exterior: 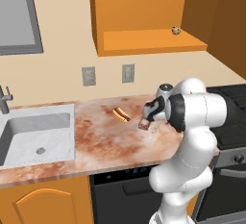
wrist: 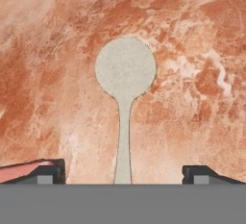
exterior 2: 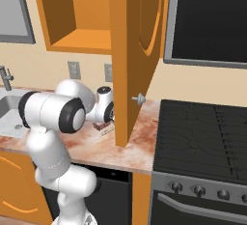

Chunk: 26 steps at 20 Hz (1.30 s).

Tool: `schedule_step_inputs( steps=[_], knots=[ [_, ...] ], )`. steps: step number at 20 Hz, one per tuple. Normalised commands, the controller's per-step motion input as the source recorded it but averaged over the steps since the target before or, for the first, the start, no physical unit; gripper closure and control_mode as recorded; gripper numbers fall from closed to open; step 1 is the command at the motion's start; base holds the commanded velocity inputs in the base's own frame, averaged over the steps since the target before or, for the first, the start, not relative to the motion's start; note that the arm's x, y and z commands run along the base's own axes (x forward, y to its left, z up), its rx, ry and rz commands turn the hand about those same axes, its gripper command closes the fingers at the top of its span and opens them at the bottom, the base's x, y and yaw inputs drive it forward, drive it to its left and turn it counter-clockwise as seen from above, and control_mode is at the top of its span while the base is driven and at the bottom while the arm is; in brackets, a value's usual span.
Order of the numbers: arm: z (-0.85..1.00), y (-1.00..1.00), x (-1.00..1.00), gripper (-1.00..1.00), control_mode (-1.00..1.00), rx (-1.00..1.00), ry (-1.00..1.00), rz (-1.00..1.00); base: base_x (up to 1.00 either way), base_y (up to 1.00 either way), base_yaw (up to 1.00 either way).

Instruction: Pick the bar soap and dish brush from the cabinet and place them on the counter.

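Observation:
The dish brush lies flat on the counter, round head away from me and thin handle running back between my fingertips. My gripper hangs just above it, open, with nothing between the jaws. A reddish edge of the bar soap shows by the left fingertip. From the left base view, the bar soap and the pale brush lie side by side on the counter under the gripper. The cabinet stands open above.
A hot dog in a bun lies on the counter left of the soap. The white sink is at far left. A small speckled round item sits on the cabinet shelf. The open cabinet door hangs beside the arm; the black stovetop is right.

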Motion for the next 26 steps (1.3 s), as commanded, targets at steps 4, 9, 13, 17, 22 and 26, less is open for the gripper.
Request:
schedule_step_inputs(
  steps=[4, 9, 13, 17, 22, 26],
  knots=[
    [0.27, -0.04, -0.14, -1.00, -1.00, 0.03, 0.00, 0.05, 0.00, 0.00, 0.00],
    [0.29, 0.00, -0.15, -1.00, -1.00, 0.02, -0.02, 0.05, 0.00, 0.00, 0.00],
    [0.37, 0.00, -0.11, -1.00, -1.00, 0.00, 0.00, 0.05, 0.00, 0.00, 0.00],
    [0.39, 0.00, -0.13, -1.00, -1.00, 0.00, -0.01, 0.05, 0.00, 0.00, 0.00],
    [0.35, 0.01, -0.18, -1.00, -1.00, 0.00, -0.04, 0.06, 0.00, 0.00, 0.00],
    [0.26, 0.03, -0.24, -1.00, -1.00, -0.01, -0.05, 0.06, 0.00, 0.00, 0.00]
  ],
)
